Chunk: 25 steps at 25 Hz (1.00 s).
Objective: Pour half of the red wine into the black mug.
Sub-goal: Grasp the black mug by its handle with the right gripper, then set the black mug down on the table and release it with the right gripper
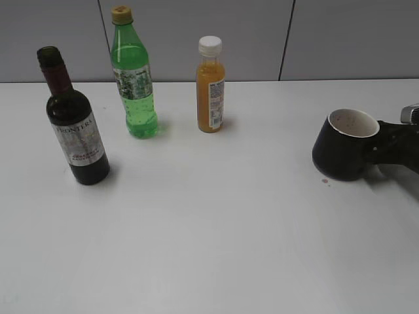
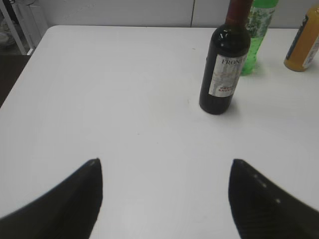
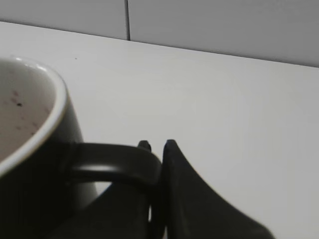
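Frontera wine bottle (image 1: 74,124) sits far left, uncapped; the left gripper (image 2: 165,196) hangs wide open short of it. Far right, the right gripper (image 3: 158,149) pinches the black mug (image 1: 343,145) by its handle. That thin hold might let it swivel mid-pour.

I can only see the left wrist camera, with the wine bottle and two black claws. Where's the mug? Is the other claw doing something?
Observer: The black mug sits far right on the table, away from the wine bottle.
Operator: Is the other claw touching it?
Observer: Yes, the right gripper is shut on the mug's handle.
Operator: Is the mug clean inside?
Observer: No, its white inside has small reddish specks.
Operator: Is the wine bottle open?
Observer: I see no cap on its neck in the exterior view.
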Available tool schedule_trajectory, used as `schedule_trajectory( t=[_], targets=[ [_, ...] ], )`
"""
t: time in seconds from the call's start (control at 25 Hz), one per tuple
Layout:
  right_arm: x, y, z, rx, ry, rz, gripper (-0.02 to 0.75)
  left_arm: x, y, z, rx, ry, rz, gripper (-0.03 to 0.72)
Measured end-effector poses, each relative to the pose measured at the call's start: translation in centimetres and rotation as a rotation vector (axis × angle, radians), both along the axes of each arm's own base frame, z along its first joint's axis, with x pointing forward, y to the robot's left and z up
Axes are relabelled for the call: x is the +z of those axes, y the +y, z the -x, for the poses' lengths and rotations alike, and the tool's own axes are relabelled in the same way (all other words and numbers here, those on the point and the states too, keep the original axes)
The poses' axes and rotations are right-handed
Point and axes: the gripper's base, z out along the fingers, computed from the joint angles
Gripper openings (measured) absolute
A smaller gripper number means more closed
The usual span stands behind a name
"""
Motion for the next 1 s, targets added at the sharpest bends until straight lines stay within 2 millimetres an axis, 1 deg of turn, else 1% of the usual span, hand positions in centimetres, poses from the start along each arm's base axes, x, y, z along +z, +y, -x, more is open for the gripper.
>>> schedule_trajectory(
  t=[0.12,0.36,0.48,0.6,0.84,1.0],
  targets=[
    [0.4,0.3,0.1,0.045,0.009,0.008,0.033,0.0,0.0,0.0,0.000,0.000,0.000,0.589],
    [2.9,1.2,0.3,0.165,-0.021,0.029,0.031,0.0,0.0,0.0,0.000,0.000,0.000,0.589],
    [3.7,2.2,0.3,0.231,-0.019,0.005,0.031,0.0,0.0,0.0,0.000,0.000,0.000,0.589],
    [4.3,4.4,-0.3,0.337,-0.029,0.001,0.030,0.0,0.0,0.0,0.000,0.000,0.000,0.589],
    [5.6,10.9,-1.2,0.607,-0.079,0.029,0.030,0.0,0.0,0.0,0.000,0.000,0.000,0.589],
    [6.6,14.3,-1.6,0.747,-0.103,0.035,0.030,0.0,0.0,0.0,0.000,0.000,0.000,0.589]
  ],
)
